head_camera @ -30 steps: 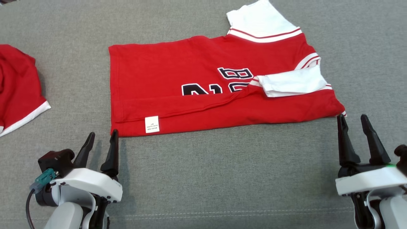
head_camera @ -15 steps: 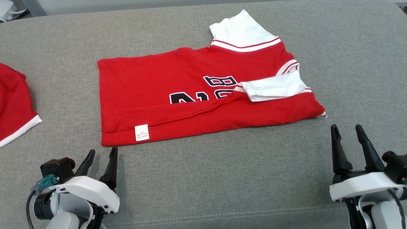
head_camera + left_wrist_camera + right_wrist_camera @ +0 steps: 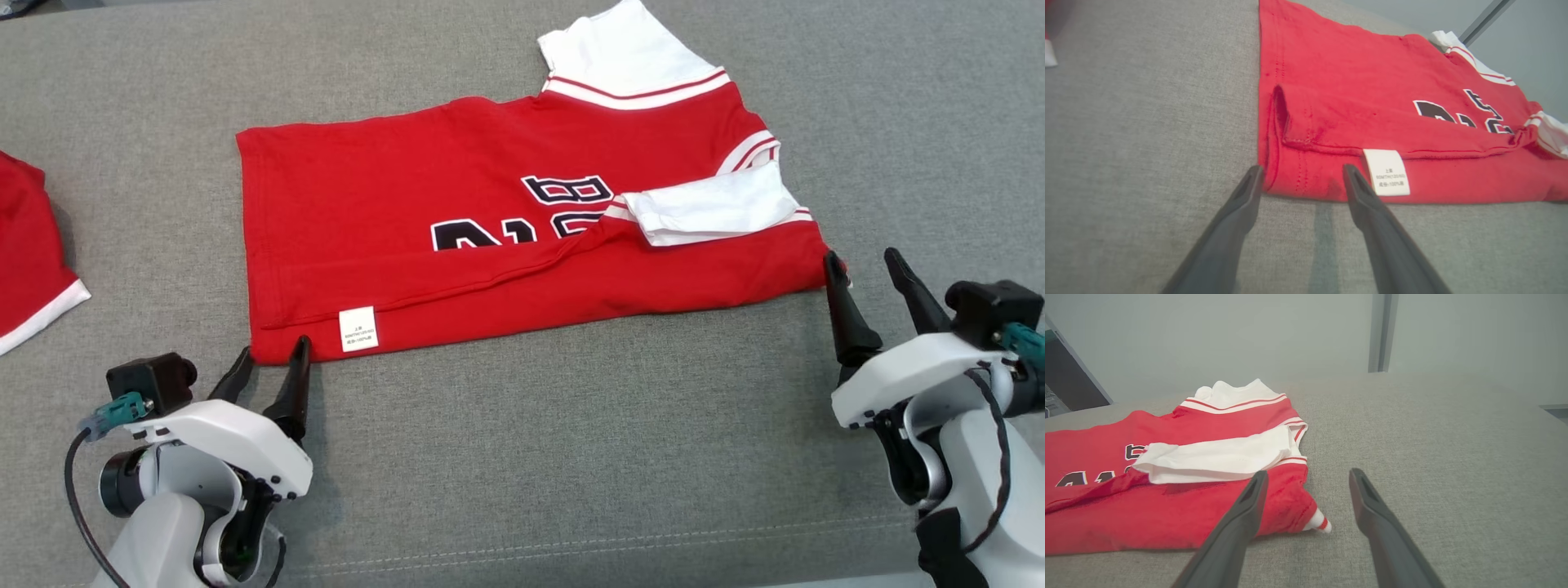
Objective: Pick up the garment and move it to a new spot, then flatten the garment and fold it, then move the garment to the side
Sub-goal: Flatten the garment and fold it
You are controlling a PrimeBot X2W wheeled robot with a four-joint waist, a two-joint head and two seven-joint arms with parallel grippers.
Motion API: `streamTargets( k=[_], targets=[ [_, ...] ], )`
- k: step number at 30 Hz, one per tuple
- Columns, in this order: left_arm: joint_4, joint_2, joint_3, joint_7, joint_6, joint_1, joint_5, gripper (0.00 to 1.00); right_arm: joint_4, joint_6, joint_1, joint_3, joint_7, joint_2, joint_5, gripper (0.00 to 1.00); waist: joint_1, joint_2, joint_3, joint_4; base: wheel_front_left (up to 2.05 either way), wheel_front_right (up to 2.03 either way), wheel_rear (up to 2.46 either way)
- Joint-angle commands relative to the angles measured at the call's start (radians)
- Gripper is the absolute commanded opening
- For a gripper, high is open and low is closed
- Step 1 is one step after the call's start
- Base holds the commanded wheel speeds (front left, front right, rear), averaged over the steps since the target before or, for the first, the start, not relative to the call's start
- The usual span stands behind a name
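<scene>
Left gripper (image 3: 1302,169) with jaws spread wide, low over the grey fabric bench (image 3: 1147,122). Tips sit at the near corner of the red garment (image 3: 1355,81): one at its side edge, the other over the hem just beside the white label (image 3: 1386,172). Black lettering (image 3: 1433,111) and a white sleeve (image 3: 1551,132) at far right.

The left gripper (image 3: 273,347) and right gripper (image 3: 861,256) each have a white rounded shell (image 3: 229,445) and two long, dark, tapering fingers (image 3: 294,392). Each wrist carries a black camera block (image 3: 151,380) with a teal plug (image 3: 118,406). A black cable (image 3: 77,523) loops from the left wrist. Small dark screws (image 3: 273,490) dot the shell. The forearm (image 3: 155,547) is pale grey.
</scene>
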Motion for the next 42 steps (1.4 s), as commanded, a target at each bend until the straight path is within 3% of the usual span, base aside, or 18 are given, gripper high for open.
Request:
streamTargets(
  k=[1, 5, 6, 7, 8, 9, 10, 12, 13, 29, 36, 42],
  targets=[
    [-0.008, 0.020, 0.035, 0.007, -0.013, -0.050, -0.013, 1.00, 0.010, 0.004, -0.031, 0.036, 0.017, -0.012, 0.017, 1.00, -0.0001, -0.0001, 0.010, 0.003, 0.00, 0.00, 0.00],
    [0.021, 0.014, 0.032, 0.029, -0.029, -0.074, -0.035, 1.00, 0.080, 0.004, -0.073, 0.065, 0.072, -0.015, 0.054, 1.00, -0.0001, -0.0001, 0.020, 0.008, 0.00, 0.00, 0.00],
    [0.031, 0.009, 0.031, 0.038, -0.035, -0.079, -0.044, 0.92, 0.100, 0.004, -0.084, 0.074, 0.090, -0.017, 0.066, 1.00, -0.0001, -0.0001, 0.023, 0.010, 0.00, 0.00, 0.00],
    [0.046, 0.004, 0.029, 0.050, -0.047, -0.089, -0.059, 0.37, 0.131, 0.004, -0.101, 0.088, 0.120, -0.017, 0.097, 1.00, -0.0001, -0.0001, 0.028, 0.012, 0.00, 0.00, 0.00],
    [0.052, 0.002, 0.029, 0.055, -0.053, -0.093, -0.066, 0.07, 0.143, 0.004, -0.109, 0.093, 0.129, -0.021, 0.106, 1.00, -0.0001, -0.0001, 0.030, 0.012, 0.00, 0.00, 0.00],
    [0.058, 0.000, 0.030, 0.056, -0.059, -0.096, -0.073, 0.00, 0.157, 0.004, -0.114, 0.100, 0.144, -0.023, 0.117, 1.00, -0.0001, -0.0001, 0.032, 0.013, 0.00, 0.00, 0.00],
    [0.064, 0.001, 0.028, 0.058, -0.062, -0.097, -0.074, 0.00, 0.164, 0.004, -0.118, 0.108, 0.155, -0.023, 0.131, 0.66, -0.0001, -0.0001, 0.033, 0.013, 0.00, 0.00, 0.00],
    [0.070, 0.000, 0.024, 0.061, -0.070, -0.100, -0.078, 0.00, 0.172, 0.004, -0.125, 0.118, 0.159, -0.030, 0.151, 0.13, -0.0001, -0.0001, 0.037, 0.013, 0.00, 0.00, 0.00],
    [0.073, 0.001, 0.022, 0.063, -0.075, -0.100, -0.081, 0.00, 0.175, 0.004, -0.127, 0.133, 0.171, -0.035, 0.175, 0.00, -0.0001, -0.0001, 0.039, 0.013, 0.00, 0.00, 0.00],
    [-0.060, 0.052, 0.027, 0.101, -0.065, -0.029, -0.094, 0.00, 0.058, 0.004, -0.049, 0.166, 0.198, -0.115, 0.294, 0.00, -0.0001, -0.0001, 0.027, 0.028, 0.00, 0.00, 0.00],
    [-0.159, 0.078, 0.043, 0.117, -0.033, 0.080, -0.107, 0.00, -0.104, 0.004, 0.123, 0.113, 0.231, -0.126, 0.311, 0.00, -0.0001, -0.0001, 0.014, 0.033, 0.00, 0.00, 0.00],
    [-0.244, 0.085, 0.071, 0.131, 0.013, 0.230, -0.140, 0.00, -0.292, 0.004, 0.348, 0.010, 0.291, -0.068, 0.268, 0.00, -0.0001, -0.0001, -0.010, 0.031, 0.00, 0.00, 0.00]
  ],
)
